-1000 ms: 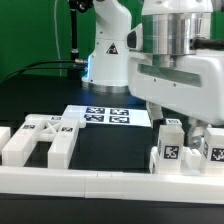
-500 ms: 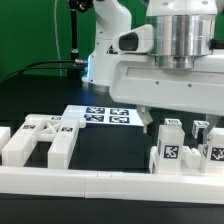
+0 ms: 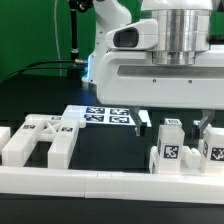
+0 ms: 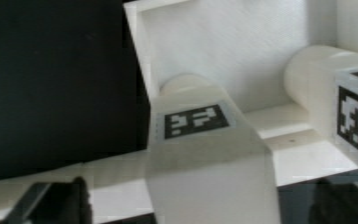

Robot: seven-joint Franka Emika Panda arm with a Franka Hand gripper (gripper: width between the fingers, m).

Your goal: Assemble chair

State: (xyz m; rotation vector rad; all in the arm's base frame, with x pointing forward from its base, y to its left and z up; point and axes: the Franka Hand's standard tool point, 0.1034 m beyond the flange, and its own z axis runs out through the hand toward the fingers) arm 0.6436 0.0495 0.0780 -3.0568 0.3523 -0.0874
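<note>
Jaws spread open and empty, straddling a white tagged chair part [image 3: 170, 148] on the black counter [image 3: 110, 150], at the exterior view's right. It looks rigid, light and smooth; best pinched across its flat sides.

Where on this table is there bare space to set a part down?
The bare black table between the white frame piece and the tagged parts, bordered behind by the marker board and in front by the white rail. Another strip lies behind the frame piece. The exterior view's right is crowded: the open gripper hangs over the tagged parts.
</note>
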